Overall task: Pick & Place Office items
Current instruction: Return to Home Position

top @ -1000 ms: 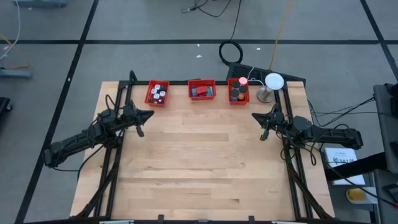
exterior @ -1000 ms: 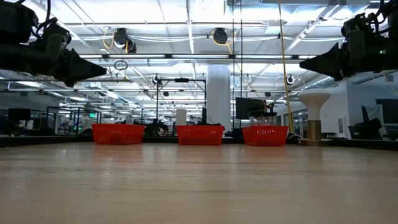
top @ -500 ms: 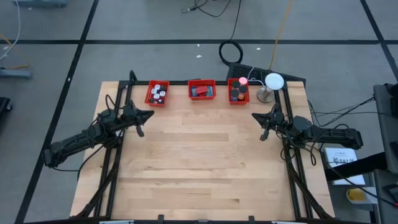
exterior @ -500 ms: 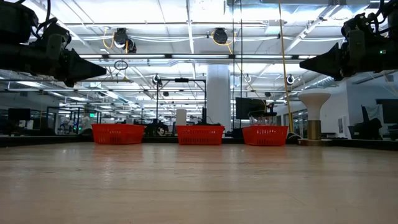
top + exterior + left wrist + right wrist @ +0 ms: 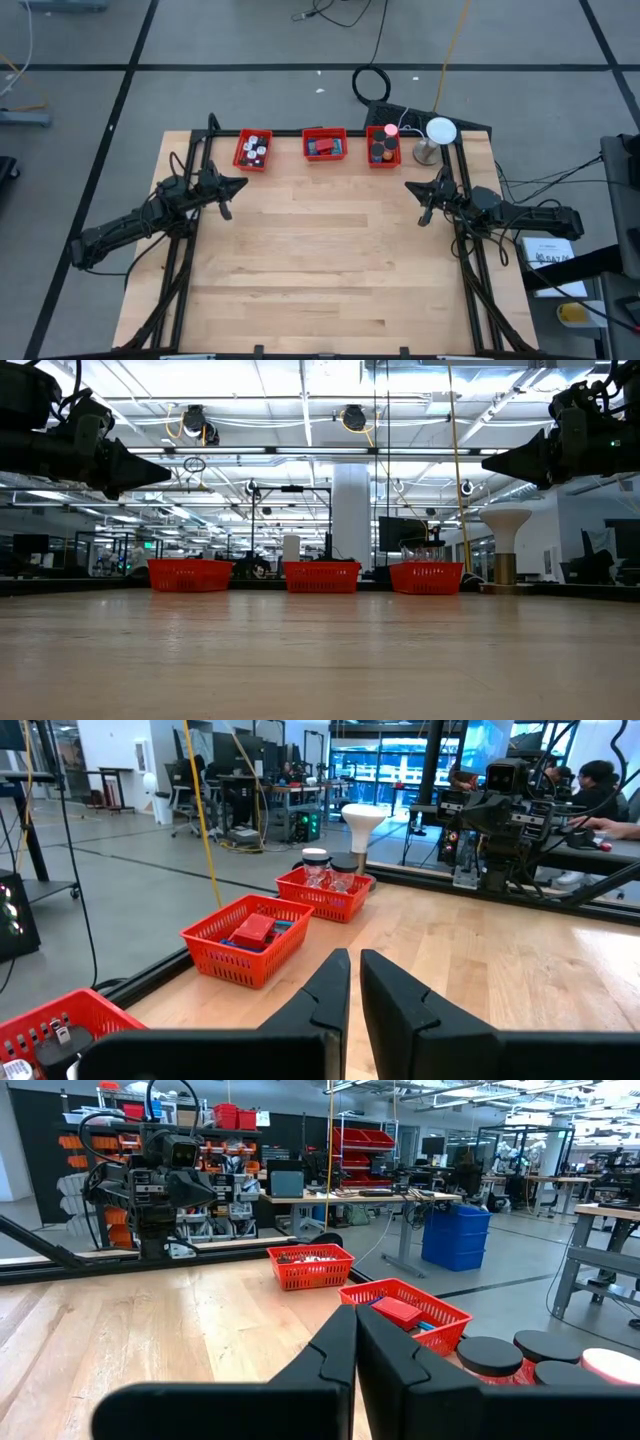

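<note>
My left gripper (image 5: 234, 185) and right gripper (image 5: 413, 190) hung clenched over the wooden table (image 5: 320, 255), office items (image 5: 254, 150) sat in three red bins (image 5: 324, 131) at its far edge, workshop (image 5: 300, 500) beyond.

Table (image 5: 320, 270) far edge: L bin (image 5: 239, 152), mid bin (image 5: 324, 130), R bin (image 5: 368, 148) in row, office items (image 5: 257, 149) inside. Lamp (image 5: 440, 131) just R of R bin. L gripper (image 5: 240, 184) over L side, R gripper (image 5: 408, 186) over R side.

R claw (image 5: 354, 1330) closed, red bin (image 5: 441, 1326) near.

Smooth wood table (image 5: 320, 260), plastic bins (image 5: 321, 578)
</note>
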Controlling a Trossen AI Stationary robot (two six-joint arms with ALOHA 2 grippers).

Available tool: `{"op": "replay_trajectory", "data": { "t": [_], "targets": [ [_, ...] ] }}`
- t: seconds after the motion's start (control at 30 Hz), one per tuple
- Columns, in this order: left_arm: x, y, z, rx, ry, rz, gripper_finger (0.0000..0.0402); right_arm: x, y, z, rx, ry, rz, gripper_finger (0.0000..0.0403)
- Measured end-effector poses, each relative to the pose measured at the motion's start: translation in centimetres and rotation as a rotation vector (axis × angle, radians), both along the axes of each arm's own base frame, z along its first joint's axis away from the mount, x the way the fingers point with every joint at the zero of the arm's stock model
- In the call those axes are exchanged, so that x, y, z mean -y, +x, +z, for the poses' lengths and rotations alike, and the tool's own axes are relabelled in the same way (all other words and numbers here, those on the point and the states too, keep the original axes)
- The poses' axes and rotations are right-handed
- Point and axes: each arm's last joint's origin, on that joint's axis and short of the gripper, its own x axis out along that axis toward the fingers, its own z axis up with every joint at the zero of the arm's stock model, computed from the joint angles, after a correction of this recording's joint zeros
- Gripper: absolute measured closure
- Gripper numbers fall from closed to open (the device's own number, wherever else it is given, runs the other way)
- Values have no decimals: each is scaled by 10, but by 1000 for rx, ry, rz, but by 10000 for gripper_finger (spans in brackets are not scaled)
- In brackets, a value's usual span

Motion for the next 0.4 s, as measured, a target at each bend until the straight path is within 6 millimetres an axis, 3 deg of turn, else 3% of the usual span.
{"op": "replay_trajectory", "data": {
  "t": [0.4],
  "targets": [
    [0, 0, 0, 0, 0, 0, 369, 0, 0, 0, 0, 0, 0, 403]
  ]
}}
